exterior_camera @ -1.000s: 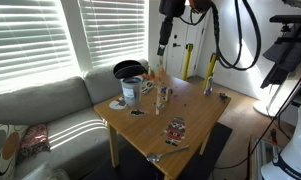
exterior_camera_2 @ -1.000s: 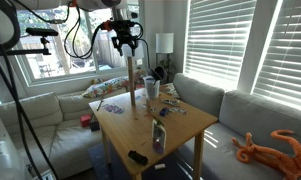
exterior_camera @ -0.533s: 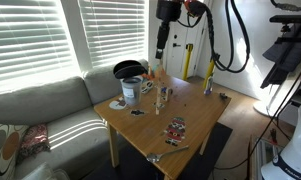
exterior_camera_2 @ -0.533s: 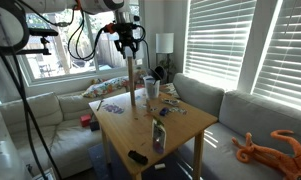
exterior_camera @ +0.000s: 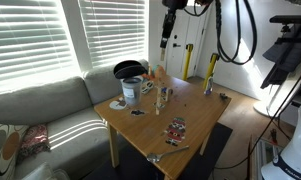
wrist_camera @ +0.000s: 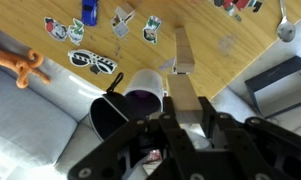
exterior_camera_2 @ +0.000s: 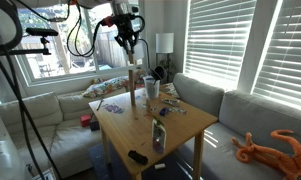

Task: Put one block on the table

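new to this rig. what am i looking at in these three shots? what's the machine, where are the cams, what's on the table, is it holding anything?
The machine is a single robot arm steered by a person, ending in a two-finger gripper. Two pictures come from cameras standing in the room, looking at the same wooden table from different spots. The third comes from a camera on the wrist, looking down past the gripper at the tabletop.

On the table are a white mug, something black resting on top of it, some stickers or cards, a spoon and a slim upright wooden post, probably stacked blocks.

The gripper is closed on a long wooden block and holds it high above the table.
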### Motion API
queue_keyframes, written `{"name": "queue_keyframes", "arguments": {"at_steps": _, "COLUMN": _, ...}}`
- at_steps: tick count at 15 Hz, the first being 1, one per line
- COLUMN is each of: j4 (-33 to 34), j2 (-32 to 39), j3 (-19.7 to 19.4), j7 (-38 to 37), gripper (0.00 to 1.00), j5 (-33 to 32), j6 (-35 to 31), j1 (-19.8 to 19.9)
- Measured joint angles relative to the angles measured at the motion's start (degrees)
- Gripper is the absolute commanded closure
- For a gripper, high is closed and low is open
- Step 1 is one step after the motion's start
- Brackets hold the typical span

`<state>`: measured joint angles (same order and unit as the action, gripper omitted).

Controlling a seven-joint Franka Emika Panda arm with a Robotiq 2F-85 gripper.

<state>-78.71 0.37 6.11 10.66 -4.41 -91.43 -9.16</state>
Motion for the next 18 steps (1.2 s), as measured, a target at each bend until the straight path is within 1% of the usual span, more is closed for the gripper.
{"name": "queue_keyframes", "arguments": {"at_steps": 2, "j4": 0.37, "j2": -3.79, "j3": -0.06, "j7": 0.20, "gripper": 0.93, "j5": -0.88, "j6": 0.36, "j1": 0.00}}
{"name": "queue_keyframes", "arguments": {"at_steps": 5, "j4": -1.02, "j2": -8.52, "j3": -0.68, "j7": 0.51, "gripper": 0.93, "j5": 0.12, "j6": 4.10, "j1": 0.09}}
{"name": "queue_keyframes", "arguments": {"at_steps": 8, "j4": -7.76, "j2": -11.25, "j3": -2.87, "j7": -0.12, "gripper": 0.93, "j5": 0.68, "j6": 4.41, "j1": 1.18}}
{"name": "queue_keyframes", "arguments": {"at_steps": 9, "j4": -10.85, "j2": -11.78, "j3": -3.75, "j7": -0.90, "gripper": 0.93, "j5": 0.83, "j6": 3.39, "j1": 1.76}}
{"name": "queue_keyframes", "arguments": {"at_steps": 11, "j4": -17.68, "j2": -12.28, "j3": -5.01, "j7": -3.42, "gripper": 0.93, "j5": 1.11, "j6": -0.94, "j1": 3.80}}
{"name": "queue_keyframes", "arguments": {"at_steps": 15, "j4": -30.00, "j2": -12.22, "j3": -5.99, "j7": -10.19, "gripper": 0.93, "j5": 1.13, "j6": -9.92, "j1": 7.18}}
{"name": "queue_keyframes", "arguments": {"at_steps": 16, "j4": -32.63, "j2": -12.01, "j3": -6.15, "j7": -11.96, "gripper": 0.72, "j5": 1.33, "j6": -11.07, "j1": 7.69}}
{"name": "queue_keyframes", "arguments": {"at_steps": 18, "j4": -36.31, "j2": -11.52, "j3": -6.41, "j7": -14.31, "gripper": 0.72, "j5": 1.73, "j6": -12.14, "j1": 8.49}}
